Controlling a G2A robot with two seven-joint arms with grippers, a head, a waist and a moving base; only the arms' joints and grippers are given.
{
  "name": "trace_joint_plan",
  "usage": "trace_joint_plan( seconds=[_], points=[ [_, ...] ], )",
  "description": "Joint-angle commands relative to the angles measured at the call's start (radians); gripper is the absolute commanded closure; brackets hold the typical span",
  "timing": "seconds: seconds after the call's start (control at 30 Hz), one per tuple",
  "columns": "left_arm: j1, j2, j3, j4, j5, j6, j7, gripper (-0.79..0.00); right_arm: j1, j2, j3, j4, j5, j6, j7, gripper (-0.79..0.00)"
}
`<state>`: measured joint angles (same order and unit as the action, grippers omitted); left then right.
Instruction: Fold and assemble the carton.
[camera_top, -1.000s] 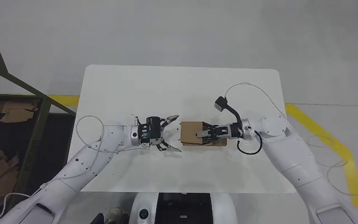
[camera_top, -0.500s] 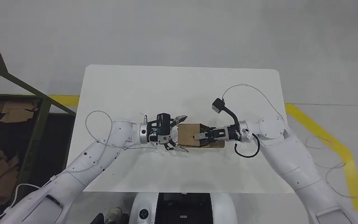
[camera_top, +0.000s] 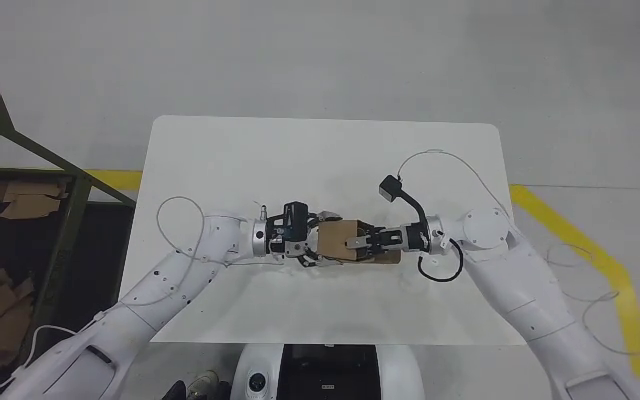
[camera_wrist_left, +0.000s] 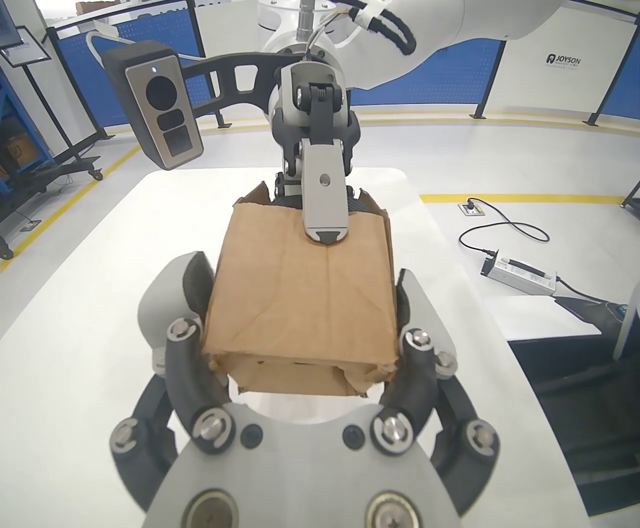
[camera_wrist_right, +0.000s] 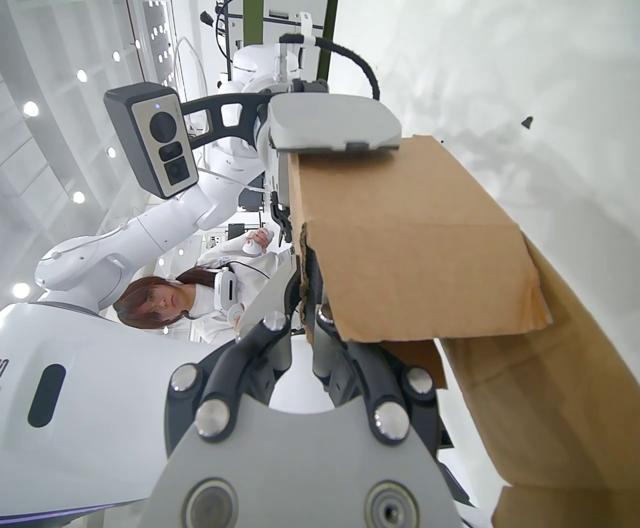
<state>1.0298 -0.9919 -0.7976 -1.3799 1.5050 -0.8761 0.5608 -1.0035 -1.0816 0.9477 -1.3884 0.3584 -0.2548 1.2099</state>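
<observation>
Though underside hidden, carton (camera_wrist_left: 300, 300) in right hand (camera_wrist_left: 325, 239)

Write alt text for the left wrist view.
A brown carton sits over a white table, its near end flanked on both sides by the open left gripper. At the far end the right gripper clamps the carton's edge, with one finger lying on its top face.

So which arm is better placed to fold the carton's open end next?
Probably left: the left gripper straddles the open end of the carton, fingers either side, while the right gripper is shut on the far end, steadying it.
</observation>
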Motion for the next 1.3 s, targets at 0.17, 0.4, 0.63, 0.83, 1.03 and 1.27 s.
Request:
trace_joint_plan(
  seconds=[0.17,0.4,0.63,0.83,1.03,1.27],
  points=[
    [0.004,-0.003,-0.004,0.007,-0.006,-0.011,0.005,-0.628,0.002,-0.001,-0.001,0.004,-0.005,-0.001,-0.005,0.0],
    [0.012,-0.005,-0.012,0.02,-0.019,-0.016,0.019,-0.606,0.004,-0.002,0.0,0.005,-0.015,-0.002,-0.021,0.0],
    [0.016,-0.007,-0.018,0.025,-0.021,-0.02,0.022,-0.579,0.005,-0.003,0.001,0.004,-0.018,-0.001,-0.023,-0.12],
    [0.015,-0.011,-0.017,0.031,-0.022,-0.022,0.019,-0.57,0.004,-0.003,0.004,-0.002,-0.016,0.001,-0.02,-0.274],
    [0.017,-0.013,-0.022,0.033,-0.023,-0.024,0.018,-0.588,-0.001,0.001,0.022,-0.002,0.001,-0.007,-0.012,-0.336],
    [0.023,-0.011,-0.041,0.04,-0.024,-0.02,0.024,-0.585,-0.059,0.031,0.14,-0.026,0.012,-0.038,-0.018,-0.336]
  ],
)
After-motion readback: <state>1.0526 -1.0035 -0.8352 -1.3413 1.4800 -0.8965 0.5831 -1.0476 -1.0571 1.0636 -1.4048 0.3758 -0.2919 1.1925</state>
